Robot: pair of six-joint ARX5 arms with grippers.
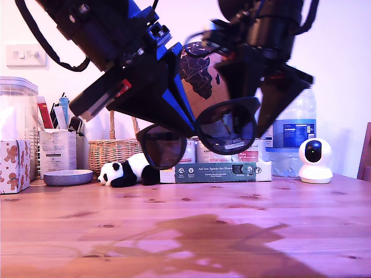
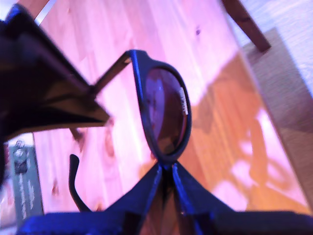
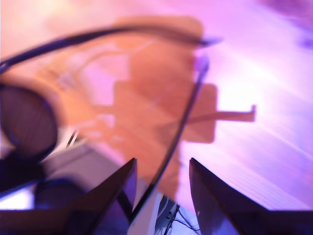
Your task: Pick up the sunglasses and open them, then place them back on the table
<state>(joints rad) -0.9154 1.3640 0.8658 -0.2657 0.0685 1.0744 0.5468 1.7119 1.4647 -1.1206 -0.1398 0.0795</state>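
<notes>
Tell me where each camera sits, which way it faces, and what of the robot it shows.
Exterior view: low near the table, facing level across it toward the wall; both arms reach down to the sunglasses.
First wrist view: on my first tool, looking down at the table; its blue fingers pinch a lens rim.
Second wrist view: on my second tool, looking down; a temple arm runs between its spread dark fingers.
Shared: all three show the sunglasses above the table.

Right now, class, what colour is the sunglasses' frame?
Dark navy-black; the sunglasses show best in the exterior view.
</notes>
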